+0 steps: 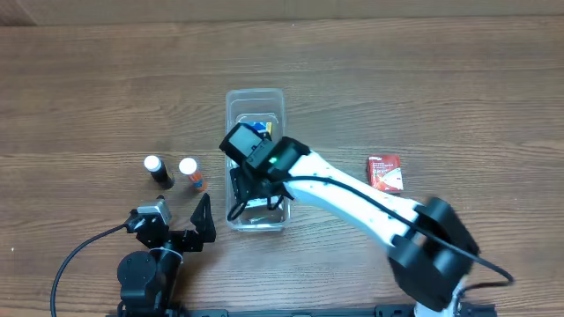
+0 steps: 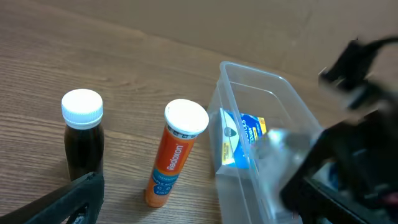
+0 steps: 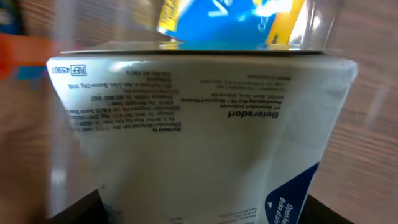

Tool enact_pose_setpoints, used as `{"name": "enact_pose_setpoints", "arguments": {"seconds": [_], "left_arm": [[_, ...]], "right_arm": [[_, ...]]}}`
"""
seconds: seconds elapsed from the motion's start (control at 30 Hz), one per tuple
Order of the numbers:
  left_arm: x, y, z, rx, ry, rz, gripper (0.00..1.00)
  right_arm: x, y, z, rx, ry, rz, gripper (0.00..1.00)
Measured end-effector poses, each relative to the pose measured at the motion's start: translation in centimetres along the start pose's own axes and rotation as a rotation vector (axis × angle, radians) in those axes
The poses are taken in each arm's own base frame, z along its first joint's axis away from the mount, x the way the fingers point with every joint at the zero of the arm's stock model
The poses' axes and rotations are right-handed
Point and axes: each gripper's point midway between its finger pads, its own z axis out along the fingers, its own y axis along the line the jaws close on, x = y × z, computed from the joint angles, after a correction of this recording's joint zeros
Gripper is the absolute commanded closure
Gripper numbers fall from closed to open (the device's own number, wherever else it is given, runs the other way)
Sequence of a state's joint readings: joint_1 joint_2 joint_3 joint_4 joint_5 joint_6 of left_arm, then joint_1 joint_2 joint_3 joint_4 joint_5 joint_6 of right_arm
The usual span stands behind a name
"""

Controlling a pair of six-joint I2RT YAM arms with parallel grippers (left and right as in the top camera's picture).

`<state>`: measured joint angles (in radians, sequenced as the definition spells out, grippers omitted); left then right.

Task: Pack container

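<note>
Overhead, the right arm (image 1: 352, 189) reaches from lower right to mid-frame, right gripper (image 1: 254, 194) dipped into the container (image 1: 256, 95); the left gripper (image 1: 181, 227) rests lower left, jaws spread. Left wrist: the container fills the right half. Right wrist: jaws at both lower corners clamp a white box (image 3: 199, 137)

A robotics lab bench: a wood-grain counter (image 1: 441, 70), a white arm (image 1: 352, 198) and a black arm (image 1: 145, 273) mounted at its edge, a trailing cable (image 1: 70, 260), an orange tablet tube (image 1: 191, 173) and a dark bottle (image 1: 157, 170) set out.
</note>
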<state>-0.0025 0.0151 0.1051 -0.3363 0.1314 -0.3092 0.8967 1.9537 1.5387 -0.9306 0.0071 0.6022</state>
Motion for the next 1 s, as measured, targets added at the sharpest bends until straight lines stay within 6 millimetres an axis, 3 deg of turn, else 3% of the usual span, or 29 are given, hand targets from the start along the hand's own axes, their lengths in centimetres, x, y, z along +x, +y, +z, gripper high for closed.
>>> {"name": "enact_pose_setpoints", "arguments": {"seconds": [0.33,0.37,0.47,0.8,0.9,1.0], "left_arm": [[0.0,0.0,0.0,0.0,0.0,0.0,0.0],[0.0,0.0,0.0,0.0,0.0,0.0,0.0],[0.0,0.0,0.0,0.0,0.0,0.0,0.0],[0.0,0.0,0.0,0.0,0.0,0.0,0.0],[0.0,0.0,0.0,0.0,0.0,0.0,0.0],[0.0,0.0,0.0,0.0,0.0,0.0,0.0]], "right_arm": [[1.0,0.8,0.6,-0.047,0.059,0.039,0.21],[1.1,0.9,0.6,-0.049,0.063,0.043,0.2],[1.3,1.0,0.6,-0.054,0.073,0.049,0.0],[0.8,1.2,0.3,-0.059,0.048,0.056,0.0],[-0.7,0.7,-1.6,-0.038,-0.042,0.035,0.0],[-2.9,0.4,-5.5,-0.051,-0.157,0.028,0.0]]}}
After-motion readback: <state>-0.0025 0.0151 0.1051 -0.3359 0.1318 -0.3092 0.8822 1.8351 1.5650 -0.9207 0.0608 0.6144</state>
